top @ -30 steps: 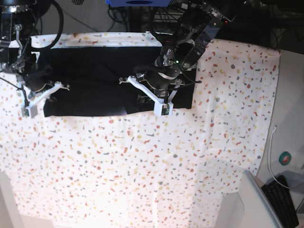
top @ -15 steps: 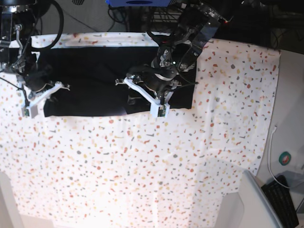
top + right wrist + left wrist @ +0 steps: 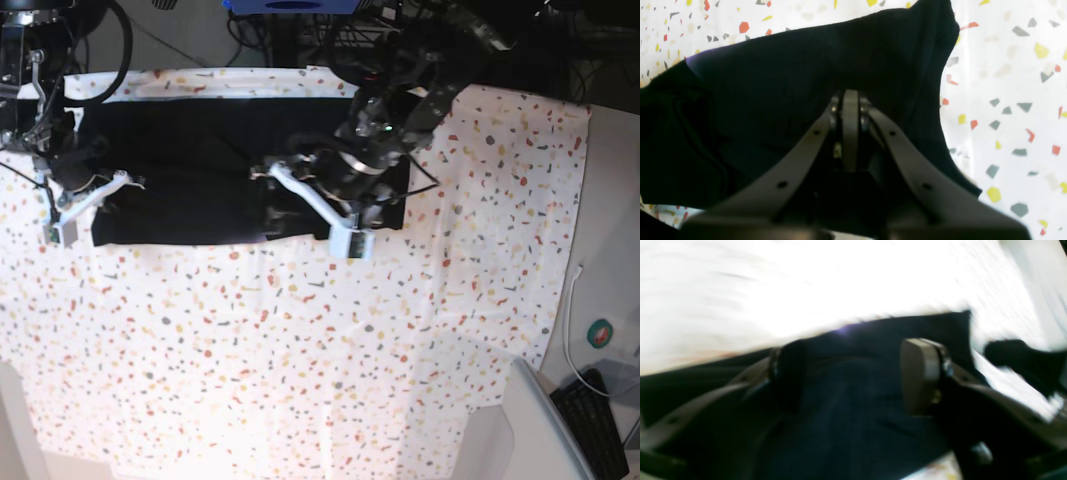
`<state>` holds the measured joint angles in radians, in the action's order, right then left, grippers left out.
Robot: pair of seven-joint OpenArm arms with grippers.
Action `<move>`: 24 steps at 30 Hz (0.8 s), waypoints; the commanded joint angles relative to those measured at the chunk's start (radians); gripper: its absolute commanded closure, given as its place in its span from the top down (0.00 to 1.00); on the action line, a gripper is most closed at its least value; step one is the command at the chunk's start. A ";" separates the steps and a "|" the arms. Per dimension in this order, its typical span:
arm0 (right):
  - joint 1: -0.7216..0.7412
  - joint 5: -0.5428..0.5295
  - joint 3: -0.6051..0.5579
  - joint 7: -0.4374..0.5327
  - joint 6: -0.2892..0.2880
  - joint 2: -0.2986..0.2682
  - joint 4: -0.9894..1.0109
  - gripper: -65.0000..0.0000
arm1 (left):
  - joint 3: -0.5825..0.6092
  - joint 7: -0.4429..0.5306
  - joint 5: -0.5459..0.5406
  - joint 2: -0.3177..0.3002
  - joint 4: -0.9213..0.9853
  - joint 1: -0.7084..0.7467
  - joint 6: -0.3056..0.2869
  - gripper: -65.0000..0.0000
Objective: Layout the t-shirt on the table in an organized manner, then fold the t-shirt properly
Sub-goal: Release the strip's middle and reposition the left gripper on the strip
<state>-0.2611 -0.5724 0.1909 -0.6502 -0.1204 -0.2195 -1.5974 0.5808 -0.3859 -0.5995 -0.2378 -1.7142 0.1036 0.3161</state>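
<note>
The black t-shirt (image 3: 200,160) lies as a wide flat band along the far side of the speckled table (image 3: 300,350). My left gripper (image 3: 315,205) hovers over the shirt's right part, near its front edge. In the blurred left wrist view it (image 3: 855,373) is open, with black fabric (image 3: 853,426) under the spread fingers. My right gripper (image 3: 85,205) is at the shirt's left end. In the right wrist view it (image 3: 850,100) is shut on the shirt (image 3: 773,83), whose fabric lies smooth around the fingers.
The table's right edge runs near a white cable (image 3: 572,310) and a green round object (image 3: 600,333). A black keyboard (image 3: 600,425) and a grey panel (image 3: 540,430) sit at the lower right. Dark equipment and cables stand behind the table's far edge.
My left arm swung a little left, then back right and toward the shirt's front edge. My right arm has hardly moved.
</note>
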 commanded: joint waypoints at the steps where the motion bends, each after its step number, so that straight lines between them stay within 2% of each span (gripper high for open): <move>1: 0.000 -0.010 0.006 0.016 -0.006 -0.013 -0.022 0.00 | -0.018 0.012 0.003 -0.010 -0.043 0.025 -0.015 0.52; 5: -0.002 -0.007 -0.005 0.016 -0.006 -0.010 -0.028 0.00 | -0.068 0.014 0.005 -0.034 0.007 0.066 -0.018 0.00; 8: 0.003 -0.007 -0.005 0.016 -0.006 -0.001 -0.028 0.00 | -0.068 0.018 0.005 -0.025 0.078 0.063 -0.018 0.00; 11: 0.001 -0.011 0.008 0.019 -0.006 0.012 -0.033 0.00 | -0.074 0.020 0.006 0.010 0.139 0.040 -0.018 0.00; 15: -0.045 -0.028 0.035 0.016 -0.006 0.036 -0.134 0.00 | -0.077 0.020 0.006 0.044 0.270 -0.009 -0.018 0.00; 18: -0.062 -0.087 0.100 -0.012 -0.006 0.048 -0.177 0.00 | -0.080 0.021 0.006 0.035 0.210 0.000 -0.016 0.00; 19: -0.054 -0.123 0.126 -0.056 -0.006 0.048 -0.174 0.05 | -0.095 0.023 0.005 0.010 0.173 0.014 -0.015 0.00; 22: -0.014 -0.243 0.246 -0.247 -0.011 0.032 -0.153 0.49 | -0.206 0.021 0.005 -0.036 0.050 0.075 -0.016 0.00; 23: 0.001 -0.280 0.281 -0.294 -0.025 0.021 -0.133 0.59 | -0.261 0.021 0.005 -0.050 0.013 0.104 -0.018 0.00; 24: 0.019 -0.306 0.298 -0.323 -0.061 0.004 -0.100 0.63 | -0.310 0.021 0.005 -0.068 -0.011 0.137 -0.018 0.00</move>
<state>-0.2470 -0.8631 0.4946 -0.9756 -0.1833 -0.2104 -1.6821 0.2665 -0.3759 -0.6006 -0.2981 -1.7138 0.2337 0.2962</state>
